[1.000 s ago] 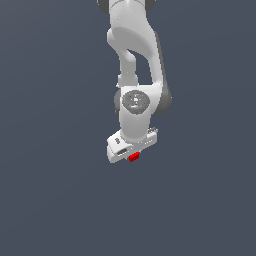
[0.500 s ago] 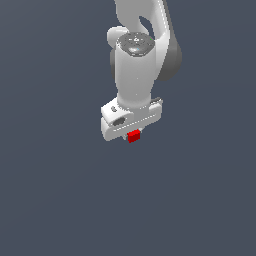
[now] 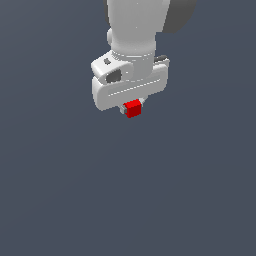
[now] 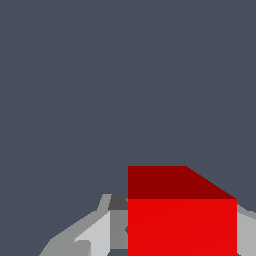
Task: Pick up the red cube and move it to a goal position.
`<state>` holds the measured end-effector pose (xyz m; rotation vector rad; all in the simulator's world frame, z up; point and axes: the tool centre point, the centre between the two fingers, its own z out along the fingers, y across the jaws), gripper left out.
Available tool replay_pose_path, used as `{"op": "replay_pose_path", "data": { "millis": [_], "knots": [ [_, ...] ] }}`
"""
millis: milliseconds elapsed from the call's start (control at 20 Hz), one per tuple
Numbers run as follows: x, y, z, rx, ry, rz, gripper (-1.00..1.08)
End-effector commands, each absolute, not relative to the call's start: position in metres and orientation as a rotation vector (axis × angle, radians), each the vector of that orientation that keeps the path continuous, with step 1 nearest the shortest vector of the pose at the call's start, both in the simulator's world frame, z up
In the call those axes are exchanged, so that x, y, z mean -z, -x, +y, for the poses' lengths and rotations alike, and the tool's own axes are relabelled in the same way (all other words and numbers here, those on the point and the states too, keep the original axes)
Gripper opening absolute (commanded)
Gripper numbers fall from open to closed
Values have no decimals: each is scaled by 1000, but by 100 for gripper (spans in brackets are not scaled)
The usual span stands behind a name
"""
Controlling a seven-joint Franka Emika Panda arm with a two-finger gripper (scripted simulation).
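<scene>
The red cube [image 3: 133, 108] is small and plain, and it sits between the short fingers under the white hand of the arm in the exterior view. My gripper [image 3: 132, 107] is shut on it, the cube poking out just below the hand's wide body. In the wrist view the red cube [image 4: 181, 215] fills the near part of the picture, with a grey finger [image 4: 95, 232] pressed against one side. The far side's finger is mostly hidden by the cube. No goal marker shows in either view.
A plain dark grey-blue surface [image 3: 190, 190] fills everything around and below the arm. No other objects, containers or edges show.
The arm has moved toward the exterior camera and higher in that picture, so the hand and the held cube look larger. The cube stays gripped.
</scene>
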<state>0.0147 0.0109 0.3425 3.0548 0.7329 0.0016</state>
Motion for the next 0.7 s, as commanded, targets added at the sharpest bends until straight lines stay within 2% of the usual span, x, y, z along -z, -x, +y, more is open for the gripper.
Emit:
{"op": "replay_pose_path", "data": {
  "millis": [0, 300, 650],
  "knots": [
    [-364, -11, 10, 0, -3055, 733, -100],
    [-397, -8, 8, 0, -3055, 732, -100],
    [-410, -8, 8, 0, -3055, 732, -100]
  ]
}}
